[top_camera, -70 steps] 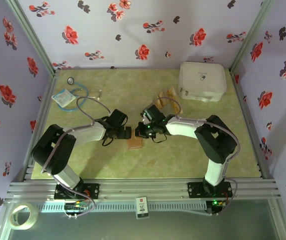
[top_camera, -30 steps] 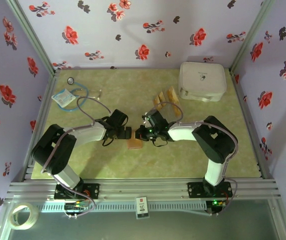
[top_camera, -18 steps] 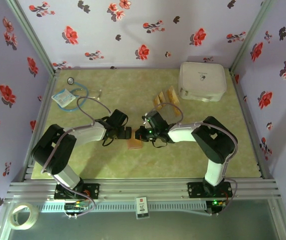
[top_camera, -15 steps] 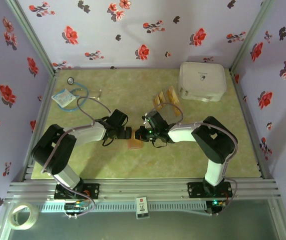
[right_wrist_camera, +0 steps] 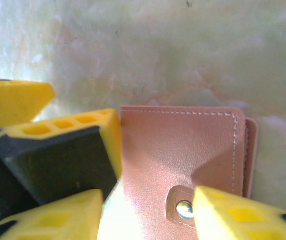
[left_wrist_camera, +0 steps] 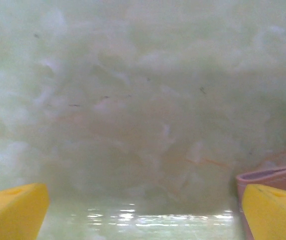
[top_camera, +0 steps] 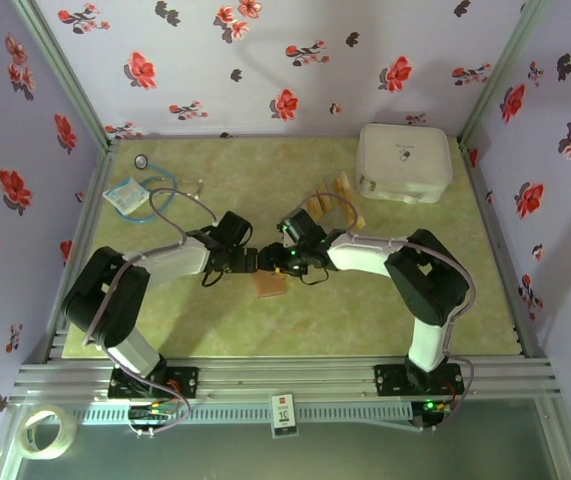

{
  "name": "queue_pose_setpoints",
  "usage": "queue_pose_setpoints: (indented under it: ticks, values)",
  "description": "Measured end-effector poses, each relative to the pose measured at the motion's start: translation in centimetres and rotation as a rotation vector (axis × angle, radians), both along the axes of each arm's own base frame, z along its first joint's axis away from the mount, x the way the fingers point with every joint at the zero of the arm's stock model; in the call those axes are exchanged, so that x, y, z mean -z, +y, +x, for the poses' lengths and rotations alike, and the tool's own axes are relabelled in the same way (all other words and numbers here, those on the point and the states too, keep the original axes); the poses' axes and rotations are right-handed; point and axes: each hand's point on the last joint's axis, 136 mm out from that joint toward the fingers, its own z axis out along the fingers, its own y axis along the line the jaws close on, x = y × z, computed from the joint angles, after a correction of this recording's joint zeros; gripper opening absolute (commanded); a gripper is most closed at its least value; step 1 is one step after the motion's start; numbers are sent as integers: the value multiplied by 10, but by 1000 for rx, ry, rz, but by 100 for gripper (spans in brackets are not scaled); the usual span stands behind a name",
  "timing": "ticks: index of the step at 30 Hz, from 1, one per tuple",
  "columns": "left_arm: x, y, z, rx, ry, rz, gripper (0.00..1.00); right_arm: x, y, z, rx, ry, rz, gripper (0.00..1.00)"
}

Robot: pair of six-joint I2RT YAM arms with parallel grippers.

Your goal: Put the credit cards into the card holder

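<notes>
The card holder (top_camera: 269,285), a small reddish-brown leather wallet with a metal snap (right_wrist_camera: 185,209), lies flat and closed on the table between the two arms. My right gripper (top_camera: 279,262) hangs open just over it, one yellow fingertip (right_wrist_camera: 243,215) beside the snap and the other fingertip (right_wrist_camera: 57,215) off its left edge. My left gripper (top_camera: 248,262) stands wide open at the wallet's left side, with one of its fingers (right_wrist_camera: 77,131) against the wallet's edge. The wallet's corner (left_wrist_camera: 273,175) shows by the left gripper's right fingertip (left_wrist_camera: 275,210). A tan wooden stand is behind the right arm.
A large white zippered case (top_camera: 403,162) stands at the back right. A stethoscope (top_camera: 160,195) and a small packet (top_camera: 125,196) lie at the back left. Flowered walls close in the table on three sides.
My right gripper has gone from shut to open over the card holder and shifted slightly toward the back. The left gripper has edged the same way, still open.
</notes>
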Motion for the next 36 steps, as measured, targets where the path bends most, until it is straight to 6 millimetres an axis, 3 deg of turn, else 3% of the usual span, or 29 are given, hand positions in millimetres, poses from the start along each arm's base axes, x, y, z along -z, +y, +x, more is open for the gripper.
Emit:
queue_pose_setpoints:
  ticks: [3,7,12,14,18,22,28,32,36]
  values:
    - [-15,10,10,-25,-21,-1,100,-10,0,7,0,-18,-15,99]
    - [-55,19,32,-62,-116,-54,100,-40,1,13,-10,-75,11,99]
    - [-120,30,45,-91,-294,-146,100,-104,-10,13,-22,-212,75,99]
    - [-144,38,42,-102,-387,-190,100,-131,-22,13,-12,-298,85,99]
    - [-163,59,26,-119,-525,-219,100,-164,-59,10,44,-450,39,99]
    - [-155,82,11,-139,-608,-165,100,-175,-118,9,187,-591,-84,99]
    - [-144,114,2,-147,-689,-7,100,-165,-231,12,490,-789,-332,99]
    - [-134,139,2,-183,-723,85,100,-149,-303,17,700,-896,-523,99]
    - [-121,159,9,-201,-731,177,100,-119,-374,19,886,-865,-746,99]
